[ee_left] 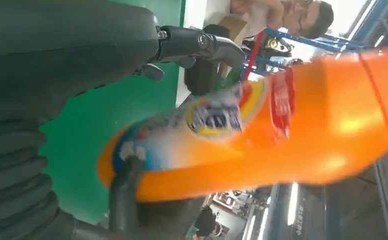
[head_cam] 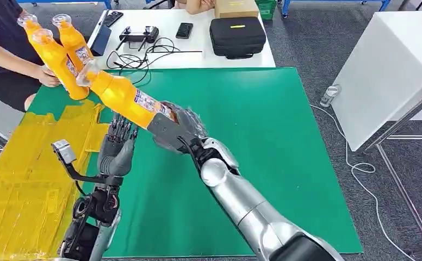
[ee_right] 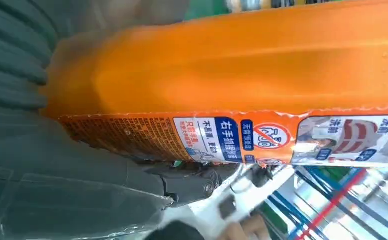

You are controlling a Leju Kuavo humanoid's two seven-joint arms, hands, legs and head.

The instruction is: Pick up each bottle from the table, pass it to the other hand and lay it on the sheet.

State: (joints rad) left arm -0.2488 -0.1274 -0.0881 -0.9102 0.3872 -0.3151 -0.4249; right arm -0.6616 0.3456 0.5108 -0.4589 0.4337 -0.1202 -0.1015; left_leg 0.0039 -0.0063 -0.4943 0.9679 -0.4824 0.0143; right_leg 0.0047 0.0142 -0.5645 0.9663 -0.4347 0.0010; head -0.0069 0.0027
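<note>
My right hand [head_cam: 176, 128] grips an orange bottle [head_cam: 124, 98] by its base and holds it tilted above the green mat [head_cam: 263, 152], cap pointing to the far left. Close up, the bottle [ee_right: 232, 65] lies across my right hand [ee_right: 32, 165]. My left hand [head_cam: 116, 147] stands just beneath the bottle with its fingers raised and apart, holding nothing. From the left wrist, the bottle [ee_left: 282, 130] hangs right before my left hand [ee_left: 57, 75]. The yellow sheet [head_cam: 29, 179] covers the table's left side.
A person at the far left has one hand beside three more orange bottles [head_cam: 62, 54] standing on the table. Behind the mat a white table carries a black case [head_cam: 237, 35], a phone [head_cam: 184, 30] and a controller [head_cam: 138, 35]. A white box [head_cam: 388, 70] stands at the right.
</note>
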